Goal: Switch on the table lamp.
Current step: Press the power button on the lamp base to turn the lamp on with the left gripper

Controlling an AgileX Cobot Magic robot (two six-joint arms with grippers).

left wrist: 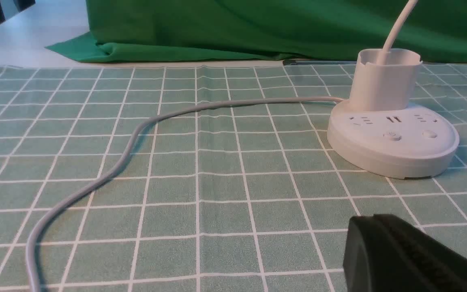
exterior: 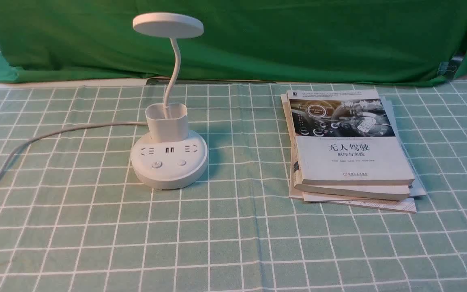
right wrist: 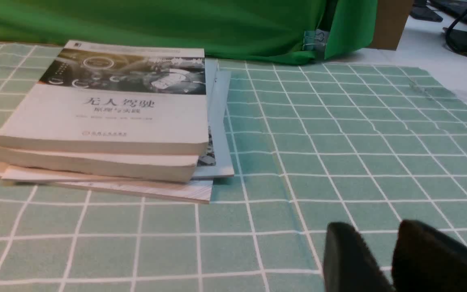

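Your lamp (exterior: 168, 170) stands upright on the worktop (exterior: 225, 227), left of centre in the front view, on its round white base. From the cup (exterior: 167, 125) at the back of that base, you can follow the thin curved neck (exterior: 175, 65) up to the flat disc head (exterior: 168, 25), which sits level or nearly so in front of the green cloth (exterior: 298, 44). Facing you on top of the base are two sockets with a pair of dark USB ports between them, and nearer you lie two round buttons: the left button (exterior: 157, 164) bears a power mark, while the right button (exterior: 181, 162) shows no mark you can make out. You can't tell from here whether the lamp is lit. Its grey cord (exterior: 55, 132) leaves the back of the base and curves away to your left across the checked cover. Over to your right, well apart from the lamp, you have a stack of books (exterior: 349, 158), the top one showing a car interior above its Chinese title, with thinner volumes poking out beneath. Your left pincer (left wrist: 373, 218) has its fingers together with nothing between them, above the worktop and away from the lamp. Your right pincer (right wrist: 376, 227) has its fingers apart, also with nothing between them, on the near side of the worktop, clear of the books.
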